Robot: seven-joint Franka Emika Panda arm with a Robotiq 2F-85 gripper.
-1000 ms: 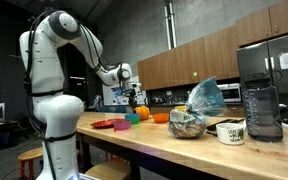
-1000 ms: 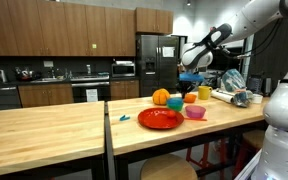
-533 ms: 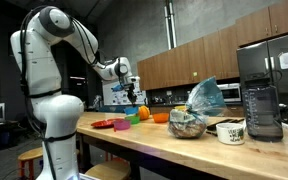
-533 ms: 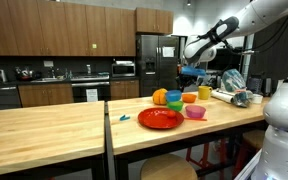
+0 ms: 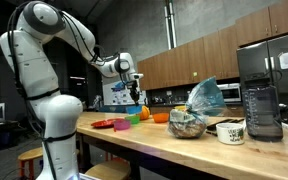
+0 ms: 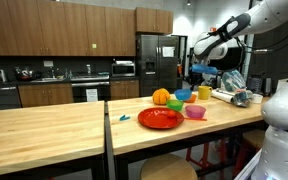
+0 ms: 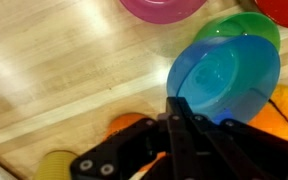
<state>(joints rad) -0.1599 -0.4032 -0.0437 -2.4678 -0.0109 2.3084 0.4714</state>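
My pincer [image 7: 184, 128] is pinched shut on the edge of the blue bowl [image 7: 224, 75]. That bowl hangs above a green bowl [image 7: 239, 22] on the bench [image 7: 54, 70]. If I came down shut, I judge my tips would bring the blue bowl down with them.

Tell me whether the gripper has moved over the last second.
Yes. In an exterior view the gripper has risen slightly and drifted right, away from the refrigerator behind it.
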